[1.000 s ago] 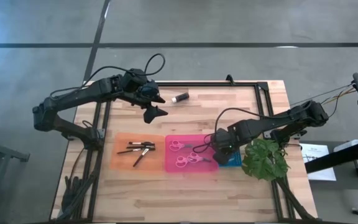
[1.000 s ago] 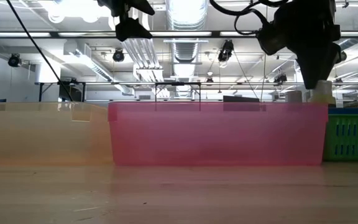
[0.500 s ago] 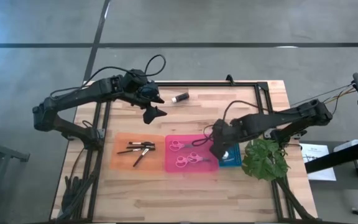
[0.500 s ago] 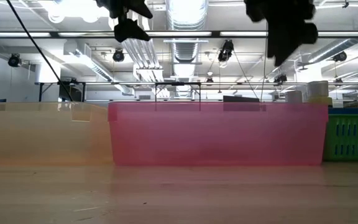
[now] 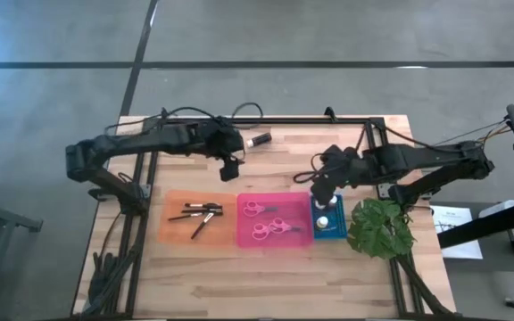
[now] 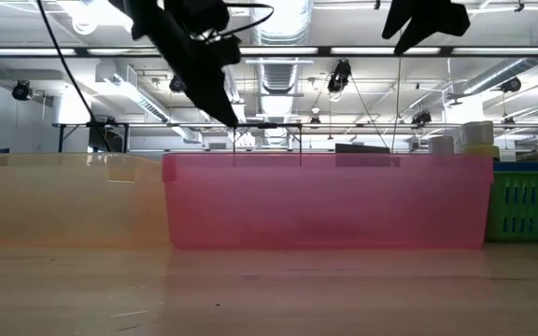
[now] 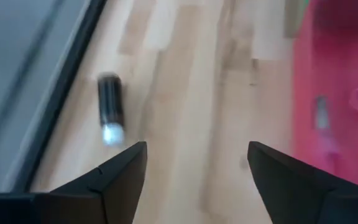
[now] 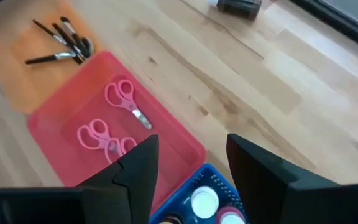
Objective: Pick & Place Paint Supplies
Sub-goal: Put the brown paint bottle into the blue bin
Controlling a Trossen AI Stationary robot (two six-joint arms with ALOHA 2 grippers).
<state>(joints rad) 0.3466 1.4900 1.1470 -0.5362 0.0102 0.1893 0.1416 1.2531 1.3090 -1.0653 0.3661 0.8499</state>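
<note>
A black paint bottle [image 5: 259, 139] with a white cap lies on its side on the wood near the table's far edge; the left wrist view shows the bottle [image 7: 110, 107] too. My left gripper [image 5: 230, 169] hangs open just near and left of it, holding nothing. My right gripper [image 5: 322, 191] hovers open and empty above the far end of the blue tray [image 5: 335, 230], where small bottles [image 8: 204, 200] stand. Three pink scissors [image 8: 126, 99] lie in the pink tray [image 5: 303, 239]. Dark brushes [image 5: 199, 214] lie in the orange tray [image 5: 172, 234].
A green leafy plant [image 5: 380, 228] stands at the right, beside the blue tray. A black frame rail [image 5: 302, 119] runs along the far edge. Bare wood lies between the trays and the far rail, and along the near edge.
My left gripper has come down and toward the table's right, closer to the black bottle, rolling as it went. My right gripper has risen off the blue tray and drawn toward the far edge, tipping as it went; the bottles stay in the tray.
</note>
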